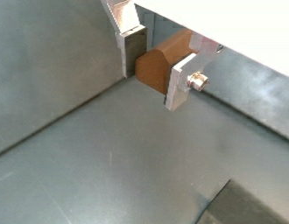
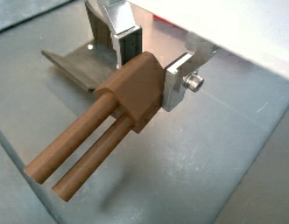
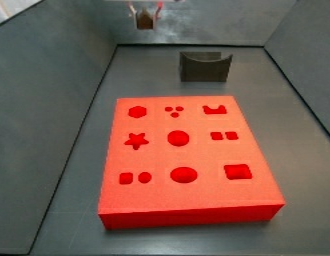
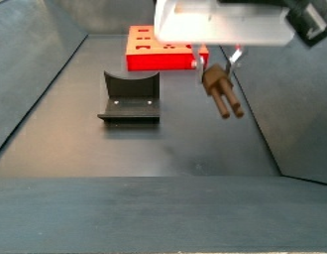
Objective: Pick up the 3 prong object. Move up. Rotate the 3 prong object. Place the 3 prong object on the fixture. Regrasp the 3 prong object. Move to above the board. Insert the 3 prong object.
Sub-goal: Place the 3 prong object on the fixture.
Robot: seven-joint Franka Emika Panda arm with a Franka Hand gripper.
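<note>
Your gripper (image 2: 144,66), aloft and clear of the floor, has its fingers (image 2: 179,83) clamped on the 3 prong object (image 2: 106,122), prongs slanting down toward five o'clock in a side view (image 4: 222,91), fixture (image 4: 131,96) at nine o'clock.

The gripper (image 4: 214,71) hangs clear above open floor; the fixture (image 4: 129,97) and board (image 4: 160,50) stand apart beside it.

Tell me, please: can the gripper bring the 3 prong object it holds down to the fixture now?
Probably yes. The gripper hangs above the floor, shut on the 3 prong object, and the fixture stands to one side, its notch uncovered. Nothing lies between them.
</note>
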